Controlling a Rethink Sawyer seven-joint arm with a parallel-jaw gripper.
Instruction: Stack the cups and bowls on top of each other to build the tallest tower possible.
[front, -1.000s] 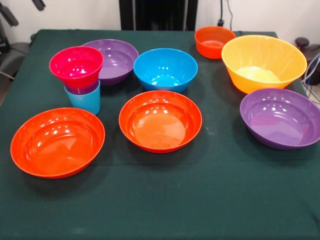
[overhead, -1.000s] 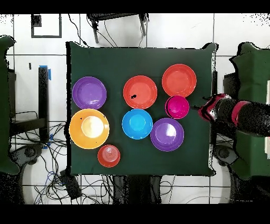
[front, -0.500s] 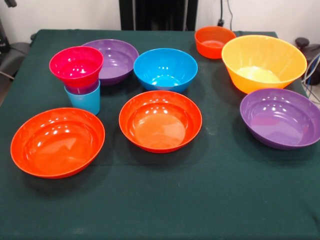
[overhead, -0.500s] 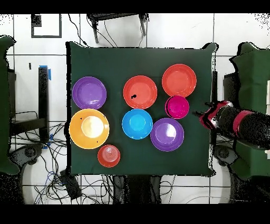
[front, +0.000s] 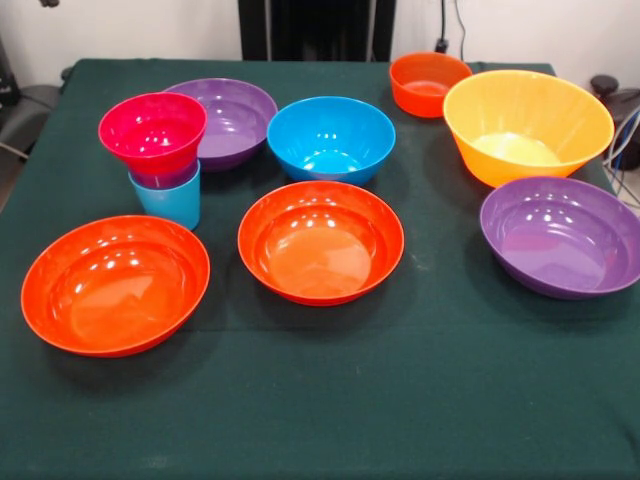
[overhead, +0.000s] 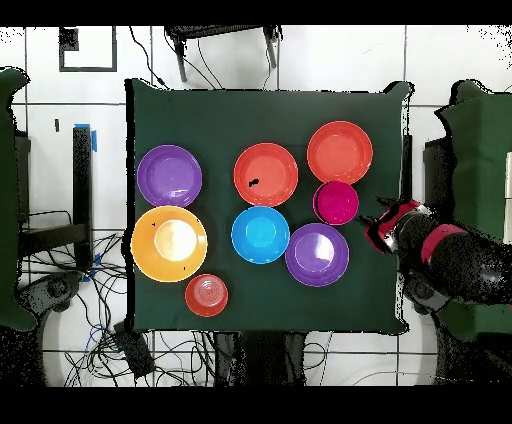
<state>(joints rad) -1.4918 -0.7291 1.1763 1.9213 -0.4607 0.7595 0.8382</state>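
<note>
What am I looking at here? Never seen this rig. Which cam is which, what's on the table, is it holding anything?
It is one robot arm at a green-clothed table, filmed by two cameras. One looks across the table with the robot off to its left; the other looks straight down, so its sides are turned half round against the first.

On the cloth: a started tower of a light blue cup, a purple cup nested in it and a pink bowl on top. Loose around it lie two wide orange-red bowls, two wide purple bowls, a blue bowl, a small orange bowl and a large yellow-orange bowl.

The gripper shows only from above, at the table's edge beside the tower. Nothing appears to be in it; it is open.
</note>
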